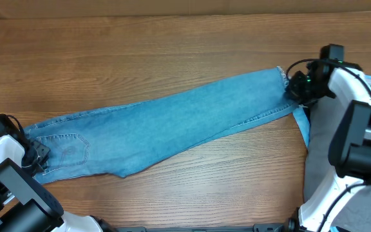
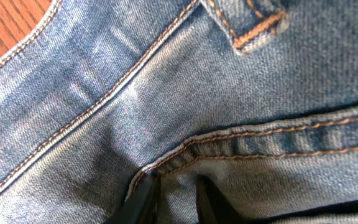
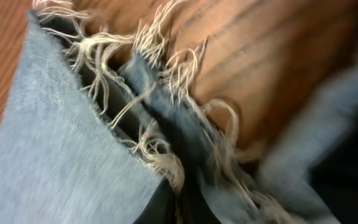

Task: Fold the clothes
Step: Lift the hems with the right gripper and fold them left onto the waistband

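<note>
jeans (image 1: 172,122) lie flat on the table (image 1: 140,45), one long slant from lower left of the overhead frame up to upper right. waist end w/ a stitched pocket (image 1: 66,147) sits lower left, frayed hem (image 1: 282,74) upper right.

left claw (image 1: 38,156) is at the lower-left edge, right on the waist end. in its wrist view denim fills the frame, orange seams crossing it, and the two dark fingers (image 2: 140,200) at bottom centre have a fold of denim betw. them: pinching the jeans, nipped in close, not spread.

right claw (image 1: 294,87) is at the upper-right end, touching the hem. its wrist view is blurry, but white frayed threads (image 3: 154,81) fan out across the top and the denim runs down into the dark claw (image 3: 176,208) at bottom centre; jaws pressed together on the hem cloth.

grey cloth (image 1: 324,129) lies at the right edge, under the right arm, just beside the hem end. a thin blue strip (image 1: 303,129) runs down from the hem along it; can't tell if it's part of the jeans.
</note>
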You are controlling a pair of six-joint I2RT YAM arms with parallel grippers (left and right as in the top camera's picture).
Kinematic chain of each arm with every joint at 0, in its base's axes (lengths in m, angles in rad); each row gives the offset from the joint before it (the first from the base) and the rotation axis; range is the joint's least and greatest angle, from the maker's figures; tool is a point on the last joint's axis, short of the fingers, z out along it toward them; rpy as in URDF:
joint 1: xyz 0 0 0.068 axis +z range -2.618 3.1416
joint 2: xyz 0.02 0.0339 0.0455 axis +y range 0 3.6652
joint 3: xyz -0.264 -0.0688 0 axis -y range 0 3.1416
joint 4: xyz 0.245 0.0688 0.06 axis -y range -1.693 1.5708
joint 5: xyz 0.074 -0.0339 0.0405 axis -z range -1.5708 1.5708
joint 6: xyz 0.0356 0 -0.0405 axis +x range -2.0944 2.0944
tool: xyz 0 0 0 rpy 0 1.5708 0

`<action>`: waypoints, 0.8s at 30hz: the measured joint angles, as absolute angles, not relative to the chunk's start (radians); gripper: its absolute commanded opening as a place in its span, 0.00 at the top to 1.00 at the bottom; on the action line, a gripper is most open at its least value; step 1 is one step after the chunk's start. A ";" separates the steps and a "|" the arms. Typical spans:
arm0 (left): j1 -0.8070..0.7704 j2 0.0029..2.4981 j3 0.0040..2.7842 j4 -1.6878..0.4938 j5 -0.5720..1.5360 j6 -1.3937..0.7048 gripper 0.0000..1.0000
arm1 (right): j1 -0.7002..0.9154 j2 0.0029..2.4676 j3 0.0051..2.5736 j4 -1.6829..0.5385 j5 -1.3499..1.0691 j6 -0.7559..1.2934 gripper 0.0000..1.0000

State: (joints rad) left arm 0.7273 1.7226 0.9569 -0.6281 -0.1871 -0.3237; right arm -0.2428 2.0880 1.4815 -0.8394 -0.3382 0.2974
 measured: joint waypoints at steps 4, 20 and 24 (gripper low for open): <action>0.727 1.723 0.957 -0.627 -0.185 -0.324 0.75 | -0.275 1.969 1.482 -0.904 -0.379 0.260 0.96; 0.727 1.723 0.957 -0.627 -0.165 -0.324 0.61 | -0.308 1.886 1.473 -0.986 -0.178 0.307 0.46; 0.727 1.723 0.957 -0.626 -0.153 -0.324 0.57 | -0.308 1.886 1.440 -0.863 -0.173 0.292 0.48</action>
